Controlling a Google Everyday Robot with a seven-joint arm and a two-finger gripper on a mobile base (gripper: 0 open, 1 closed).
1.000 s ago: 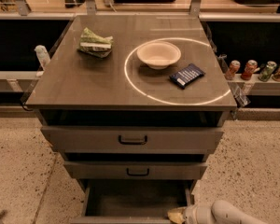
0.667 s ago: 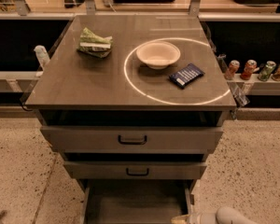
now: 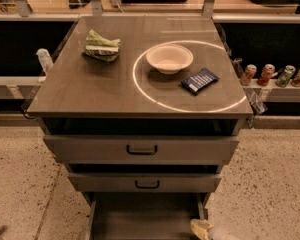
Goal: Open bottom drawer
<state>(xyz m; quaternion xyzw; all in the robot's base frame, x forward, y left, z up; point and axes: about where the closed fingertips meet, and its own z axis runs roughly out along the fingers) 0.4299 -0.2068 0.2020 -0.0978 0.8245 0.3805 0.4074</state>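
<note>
The bottom drawer [image 3: 145,216] of the grey cabinet stands pulled out toward the camera. Its open tray shows empty, and its front and handle are cut off below the picture edge. The mid-width drawer front [image 3: 146,182] and the widest drawer front [image 3: 141,149] above it are pushed in, each with a black loop handle. My gripper [image 3: 200,227] shows only as a pale tip at the bottom edge, by the right side wall of the bottom drawer. The white arm [image 3: 225,234] trails off to the lower right.
On the cabinet top [image 3: 75,89] lie a green bag [image 3: 102,46], a white bowl [image 3: 169,58] and a dark blue packet [image 3: 199,80]. Several cans [image 3: 275,75] stand on a shelf at the right. Speckled floor lies on both sides.
The arm and gripper have drawn back down and to the right, so less of them shows. The bottom drawer stays pulled out.
</note>
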